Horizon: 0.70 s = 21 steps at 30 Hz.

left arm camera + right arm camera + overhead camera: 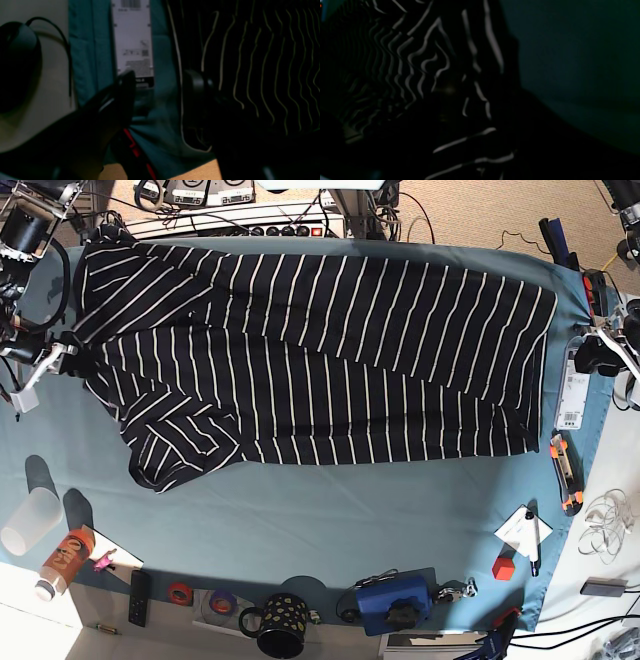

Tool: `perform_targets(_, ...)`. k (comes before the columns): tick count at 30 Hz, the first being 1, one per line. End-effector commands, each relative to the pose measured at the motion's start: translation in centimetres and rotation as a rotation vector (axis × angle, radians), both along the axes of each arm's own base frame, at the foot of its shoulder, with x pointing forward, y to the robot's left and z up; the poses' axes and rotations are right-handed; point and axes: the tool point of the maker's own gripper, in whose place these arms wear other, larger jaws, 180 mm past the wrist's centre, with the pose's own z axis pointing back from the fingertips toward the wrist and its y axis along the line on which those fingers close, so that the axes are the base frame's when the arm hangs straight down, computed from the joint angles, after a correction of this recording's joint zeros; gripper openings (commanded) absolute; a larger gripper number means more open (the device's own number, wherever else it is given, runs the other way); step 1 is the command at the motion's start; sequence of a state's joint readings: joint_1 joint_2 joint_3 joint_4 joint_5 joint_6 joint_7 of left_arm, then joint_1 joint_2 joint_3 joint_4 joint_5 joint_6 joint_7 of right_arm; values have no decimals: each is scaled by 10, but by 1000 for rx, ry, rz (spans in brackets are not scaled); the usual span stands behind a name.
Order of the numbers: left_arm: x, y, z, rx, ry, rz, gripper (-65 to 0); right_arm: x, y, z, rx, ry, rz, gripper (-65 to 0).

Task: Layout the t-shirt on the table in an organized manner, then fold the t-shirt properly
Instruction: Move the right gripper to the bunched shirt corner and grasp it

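Broadly, the table (330,520) in its teal cloth carries the t-shirt (330,350) across its far half, spread but not tidy. Long axis runs side to side in the base view: hem at that view's right edge, shoulders and sleeves toward its left, where the lower sleeve (185,450) lies bunched and folded over (neckline not clearly visible). Step in hand looks like the folding stage, w/ the far side already folded over the body. To do it well, I'd pull that crumpled sleeve outward and flat, then tension both ends along the long axis so the stripes run straight before any further fold. Left gripper (157,87) sits at the hem end, fingers spread apart w/ nothing between them. Right gripper (65,360) is at the sleeve end; its wrist view is too dark, so can't tell if it grasps cloth
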<state>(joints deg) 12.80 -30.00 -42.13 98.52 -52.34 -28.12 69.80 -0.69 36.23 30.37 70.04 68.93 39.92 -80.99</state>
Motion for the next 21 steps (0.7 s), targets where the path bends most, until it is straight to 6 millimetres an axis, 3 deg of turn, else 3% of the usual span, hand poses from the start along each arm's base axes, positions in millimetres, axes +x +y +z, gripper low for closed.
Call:
perform_targets(1,8,5,14,15,-47,-4,-341,18,-8,31,-6,-96,-2,-381)
perform_targets(7,8,5,14,15,-49,-3,-341,71,-13,89,-29,-288,-17,-382)
perform_targets(10,8,5,15,15,-51,-3,-341,102,-5,102,-99,-328,-2,-382)
perform_targets(17,8,5,14,15,-50,-3,-341,140,68,57,-312,-233,266,-382)
perform_targets(21,8,5,15,15,-50,-3,-341,134,95,21,-430,-137,419,-382)
